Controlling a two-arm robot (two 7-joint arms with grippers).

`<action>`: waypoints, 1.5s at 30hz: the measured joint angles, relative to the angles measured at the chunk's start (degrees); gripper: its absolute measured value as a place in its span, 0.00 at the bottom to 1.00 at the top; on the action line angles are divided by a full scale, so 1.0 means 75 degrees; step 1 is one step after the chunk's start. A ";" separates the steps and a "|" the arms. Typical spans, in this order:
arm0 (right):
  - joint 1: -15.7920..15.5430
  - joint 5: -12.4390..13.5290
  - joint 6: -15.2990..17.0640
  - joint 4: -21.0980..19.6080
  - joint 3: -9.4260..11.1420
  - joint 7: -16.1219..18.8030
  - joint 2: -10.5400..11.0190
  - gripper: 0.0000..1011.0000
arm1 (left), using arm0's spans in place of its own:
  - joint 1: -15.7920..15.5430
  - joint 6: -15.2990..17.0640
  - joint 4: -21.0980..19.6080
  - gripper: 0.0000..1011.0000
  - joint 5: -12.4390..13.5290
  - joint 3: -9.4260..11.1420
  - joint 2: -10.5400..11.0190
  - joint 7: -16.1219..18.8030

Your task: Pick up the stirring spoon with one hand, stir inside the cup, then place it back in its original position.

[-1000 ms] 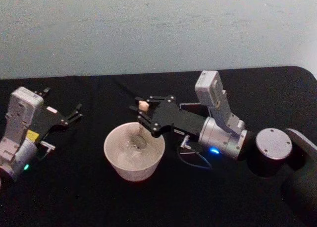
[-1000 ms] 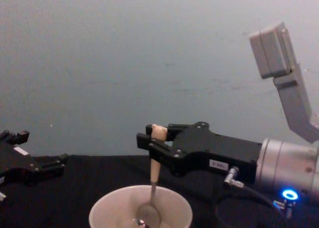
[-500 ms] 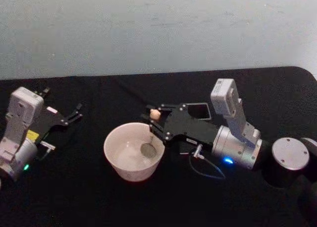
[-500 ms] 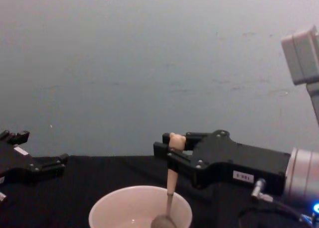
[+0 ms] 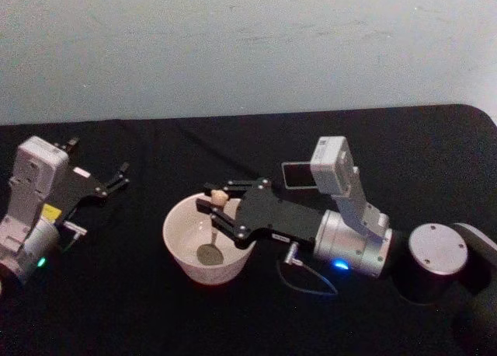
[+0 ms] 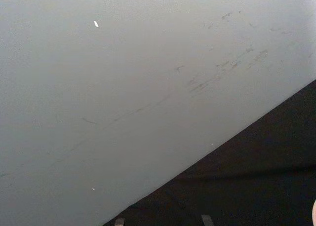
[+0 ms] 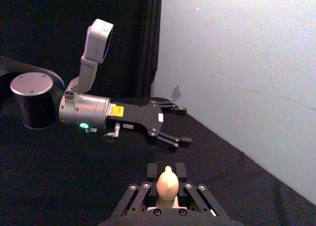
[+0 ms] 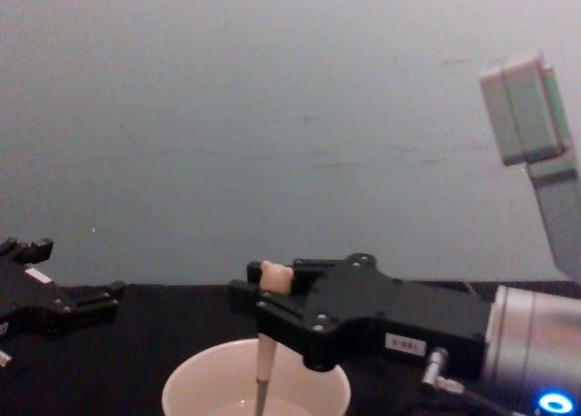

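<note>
Right claw (image 5: 211, 199) reaches in from the right, over the middle of the cup (image 5: 175, 216); its fingers are pinched on the stirring spoon (image 5: 207, 253), just below the bear head; spoon hangs near upright, peach handle up, silvery bowl down inside the cup, low near the bottom; cup sits on the black desk (image 5: 116, 294) at centre; dark square holder (image 5: 297, 175) stands on the desk behind the right arm, right of the cup and apart from it; left claw (image 5: 116, 177) rests at the left side of the desk, well apart from the cup, fingers spread, holding nothing; chest view: spoon handle (image 8: 263, 361) drops from the right claw (image 8: 263, 284) past the cup rim (image 8: 182, 389); right wrist view: bear head (image 7: 167, 183) between the claw's own fingers (image 7: 152, 170), left claw (image 7: 174, 125) farther off, spread.
</note>
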 joint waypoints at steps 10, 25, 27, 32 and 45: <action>0.0455 -0.0195 -0.0181 0.0697 -0.0084 -0.0205 -0.0426 0.21 | 0.0000 0.0000 0.0000 0.99 0.0000 0.0000 0.0000 0.0000; 0.0628 -0.0353 -0.0250 0.1057 0.0128 -0.0415 -0.0553 0.21 | 0.0000 0.0000 0.0000 0.99 0.0000 0.0000 0.0000 0.0000; 0.0605 -0.0353 -0.0251 0.1011 0.0150 -0.0410 -0.0549 0.21 | 0.0000 0.0000 0.0000 0.99 0.0000 0.0000 0.0000 0.0000; 0.0531 -0.0273 -0.0212 0.0830 0.0208 -0.0357 -0.0488 0.21 | 0.0000 0.0000 0.0000 0.99 0.0000 0.0000 0.0000 0.0000; 0.0425 0.0285 -0.0132 -0.0085 0.0635 -0.0176 0.0007 0.21 | 0.0000 0.0000 0.0000 0.99 0.0000 0.0000 0.0000 0.0000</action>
